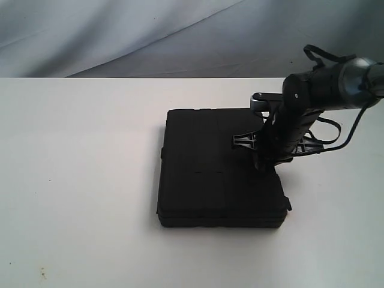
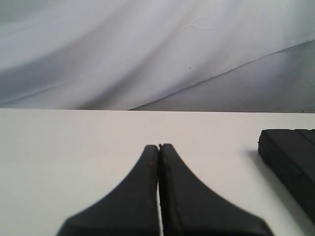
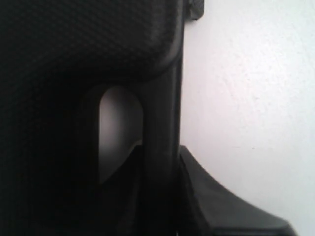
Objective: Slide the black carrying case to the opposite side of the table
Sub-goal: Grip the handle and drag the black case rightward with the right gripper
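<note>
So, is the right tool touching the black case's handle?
Touching. In the right wrist view the right tool straddles the case handle, its fingers flush against the bar with no gap.

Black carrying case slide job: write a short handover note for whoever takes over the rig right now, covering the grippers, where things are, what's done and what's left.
Left gripper: shut, empty, over the table, apart from the black carrying case.
Right gripper: closed around the case's handle, one finger through the handle opening, the other outside it.
Case: lying flat on the table, right of the middle in the exterior view.
Done: handle gripped.
Left: slide the case across the table to the opposite side, then let go. How far it has already travelled cannot be told.
</note>
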Controlling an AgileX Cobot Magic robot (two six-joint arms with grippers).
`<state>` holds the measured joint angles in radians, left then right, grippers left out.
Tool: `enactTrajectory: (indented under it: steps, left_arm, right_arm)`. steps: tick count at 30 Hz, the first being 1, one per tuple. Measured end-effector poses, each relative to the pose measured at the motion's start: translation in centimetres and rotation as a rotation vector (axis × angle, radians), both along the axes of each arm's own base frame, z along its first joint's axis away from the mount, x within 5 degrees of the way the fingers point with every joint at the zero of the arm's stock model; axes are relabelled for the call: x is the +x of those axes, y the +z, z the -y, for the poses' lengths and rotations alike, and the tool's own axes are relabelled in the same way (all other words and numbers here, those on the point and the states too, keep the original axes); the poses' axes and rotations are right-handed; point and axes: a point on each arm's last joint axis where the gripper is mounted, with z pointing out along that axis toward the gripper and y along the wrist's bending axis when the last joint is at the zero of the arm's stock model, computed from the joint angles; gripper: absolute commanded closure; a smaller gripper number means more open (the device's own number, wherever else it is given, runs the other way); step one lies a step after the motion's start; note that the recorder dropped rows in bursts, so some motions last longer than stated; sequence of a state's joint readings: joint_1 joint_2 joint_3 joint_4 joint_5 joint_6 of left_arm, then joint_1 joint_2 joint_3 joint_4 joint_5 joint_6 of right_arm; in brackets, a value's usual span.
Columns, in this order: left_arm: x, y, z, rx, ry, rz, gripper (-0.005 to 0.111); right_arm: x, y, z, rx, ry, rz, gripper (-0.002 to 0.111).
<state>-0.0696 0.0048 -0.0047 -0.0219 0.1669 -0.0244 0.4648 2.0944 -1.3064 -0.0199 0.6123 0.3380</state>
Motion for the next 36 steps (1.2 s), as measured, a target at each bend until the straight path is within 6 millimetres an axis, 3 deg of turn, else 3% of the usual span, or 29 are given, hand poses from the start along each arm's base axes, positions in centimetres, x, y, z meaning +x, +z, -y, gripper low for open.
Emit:
enactTrajectory:
  steps: [14,36]
  left_arm:
    - [0.0,0.0,0.0,0.0,0.0,0.0,0.107]
    - [0.0,0.0,0.0,0.0,0.0,0.0,0.107]
  right_arm:
    - [0.8,-0.2,4.7,-0.035,-0.022,0.029,0.108]
    - [1.9,-0.2,9.0,-0.068,-0.051,0.022,0.108]
